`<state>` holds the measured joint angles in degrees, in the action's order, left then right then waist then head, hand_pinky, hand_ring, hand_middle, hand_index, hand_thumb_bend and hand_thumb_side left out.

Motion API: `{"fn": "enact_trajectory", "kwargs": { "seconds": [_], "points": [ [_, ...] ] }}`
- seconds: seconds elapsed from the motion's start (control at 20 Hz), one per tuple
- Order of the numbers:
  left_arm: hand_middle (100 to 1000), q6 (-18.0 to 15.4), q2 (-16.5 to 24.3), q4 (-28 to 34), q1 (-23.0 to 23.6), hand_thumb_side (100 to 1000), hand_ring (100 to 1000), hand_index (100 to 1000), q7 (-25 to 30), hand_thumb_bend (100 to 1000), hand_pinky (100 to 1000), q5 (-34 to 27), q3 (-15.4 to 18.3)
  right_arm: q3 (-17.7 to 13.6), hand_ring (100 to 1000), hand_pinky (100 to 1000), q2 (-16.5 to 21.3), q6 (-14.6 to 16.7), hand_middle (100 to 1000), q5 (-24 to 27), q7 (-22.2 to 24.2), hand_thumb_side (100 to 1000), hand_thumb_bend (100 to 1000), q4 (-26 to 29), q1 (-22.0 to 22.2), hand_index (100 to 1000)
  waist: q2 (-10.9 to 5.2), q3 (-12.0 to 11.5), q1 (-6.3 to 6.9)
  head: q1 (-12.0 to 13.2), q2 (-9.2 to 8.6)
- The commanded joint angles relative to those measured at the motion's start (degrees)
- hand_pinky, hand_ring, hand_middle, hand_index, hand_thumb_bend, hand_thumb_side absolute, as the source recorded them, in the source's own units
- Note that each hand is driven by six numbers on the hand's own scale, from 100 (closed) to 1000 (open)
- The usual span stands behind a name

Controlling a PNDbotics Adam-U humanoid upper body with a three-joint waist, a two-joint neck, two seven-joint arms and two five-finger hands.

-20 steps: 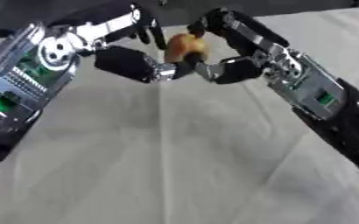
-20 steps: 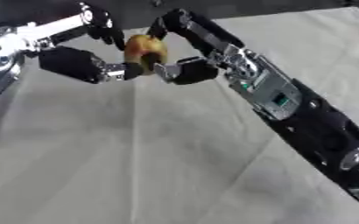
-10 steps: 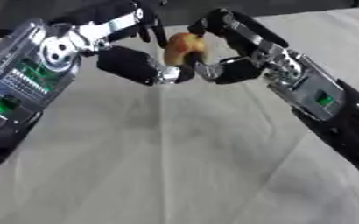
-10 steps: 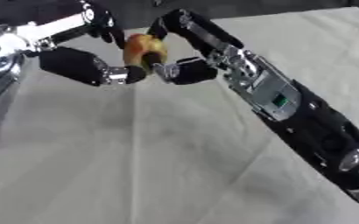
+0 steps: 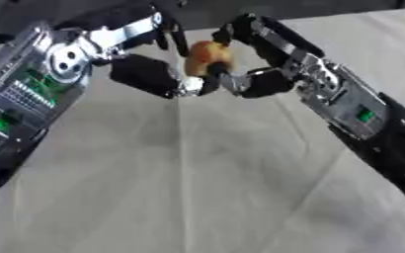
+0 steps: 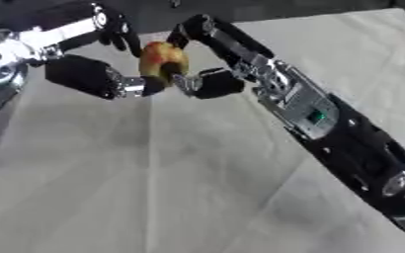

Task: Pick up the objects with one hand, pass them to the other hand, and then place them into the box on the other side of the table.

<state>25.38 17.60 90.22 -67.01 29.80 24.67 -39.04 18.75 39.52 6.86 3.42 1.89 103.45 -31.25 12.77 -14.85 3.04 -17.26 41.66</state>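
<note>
A small round yellow-orange fruit hangs above the far middle of the table, held between both hands. From the left, my left hand has its fingers curled against the fruit's far left side and its thumb under it. My right hand comes from the right, its fingers arched over the top of the fruit and its thumb pressing from below. The two thumbs nearly touch beneath the fruit. No box shows in either view.
A creased pale cloth covers the table. The table's far edge runs along the top, with dark floor behind it. My forearms cross the upper left and the right side of the views.
</note>
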Motion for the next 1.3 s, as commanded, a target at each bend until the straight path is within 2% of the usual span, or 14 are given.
{"fn": "enact_trajectory", "kwargs": {
  "seconds": [0.05,0.4,0.9,1.3],
  "points": [
    [759,0.7,1.3,1.8,-0.9,626,763,918,0.4,564,833,1.1,0.8,-0.7,572,895,0.4,-1.3,397,-0.7,-1.2,100,100,0.2,-0.6,536,-0.04,0.1,0.20,0.3,-0.68],
    [765,1.4,1.5,3.4,-0.9,617,767,920,1.3,571,835,2.9,0.9,-0.5,568,896,0.2,-3.0,395,-1.2,-3.0,100,100,0.5,-0.3,534,-0.06,0.2,0.08,0.5,-0.82],
    [766,1.9,1.3,3.4,-0.5,602,769,920,0.7,550,839,3.5,1.2,-0.3,567,896,0.2,-2.5,395,-1.0,-2.7,100,100,1.0,-0.1,534,-0.04,0.4,0.08,0.5,-0.90],
    [779,2.6,0.8,0.7,-0.2,600,780,917,-0.7,455,851,2.3,1.2,0.2,568,897,0.2,1.7,396,1.3,-0.8,100,100,2.5,0.2,535,0.06,0.7,-0.01,0.7,-1.09]
  ]
}}
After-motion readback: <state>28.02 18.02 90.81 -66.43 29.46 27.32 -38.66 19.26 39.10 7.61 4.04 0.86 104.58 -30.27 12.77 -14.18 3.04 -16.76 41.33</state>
